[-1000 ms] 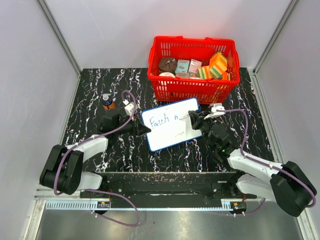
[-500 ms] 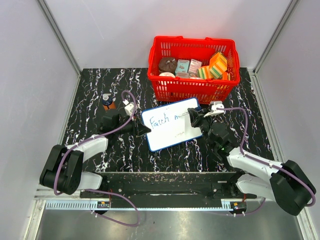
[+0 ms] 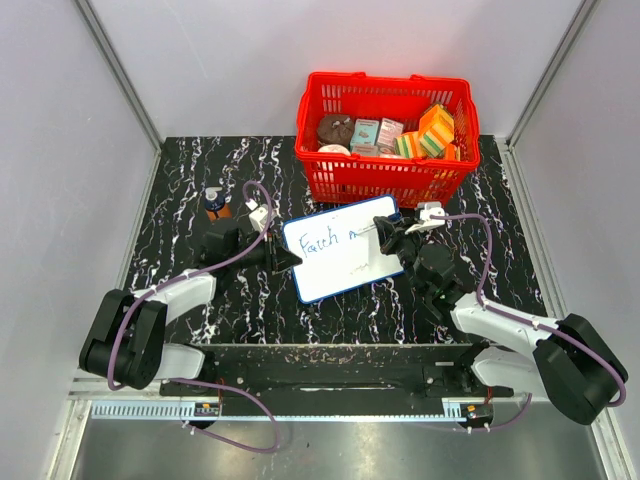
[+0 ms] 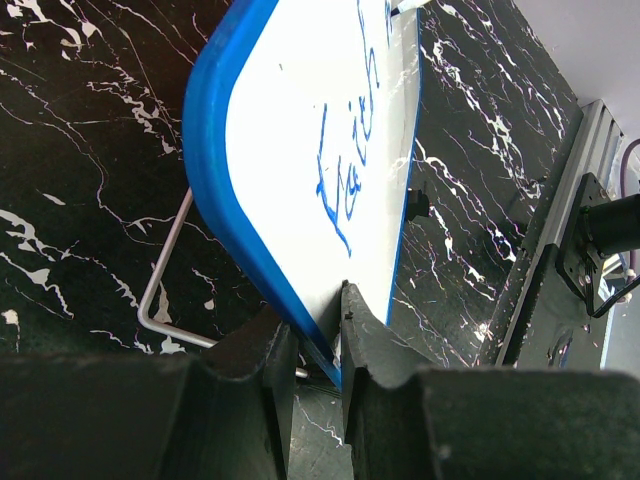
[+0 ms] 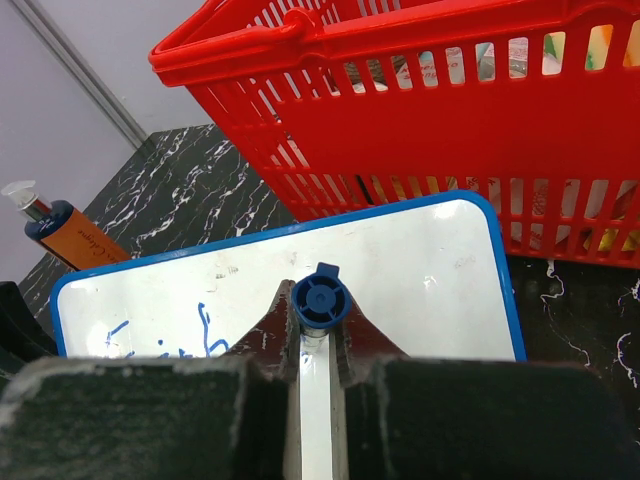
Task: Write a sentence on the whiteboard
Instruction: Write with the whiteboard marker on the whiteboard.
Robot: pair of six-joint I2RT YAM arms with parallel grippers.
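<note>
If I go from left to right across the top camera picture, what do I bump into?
First the little orange bottle → left gripper → whiteboard → right gripper holding the marker. The red basket sits behind the whiteboard, so it's skipped.

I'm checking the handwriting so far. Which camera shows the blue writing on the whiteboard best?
Top external: the sentence lies whole and nearly face-on on the whiteboard, though small. Left wrist sees it steeply foreshortened along the board. Right wrist catches only part of it, low left, beside the marker.
</note>
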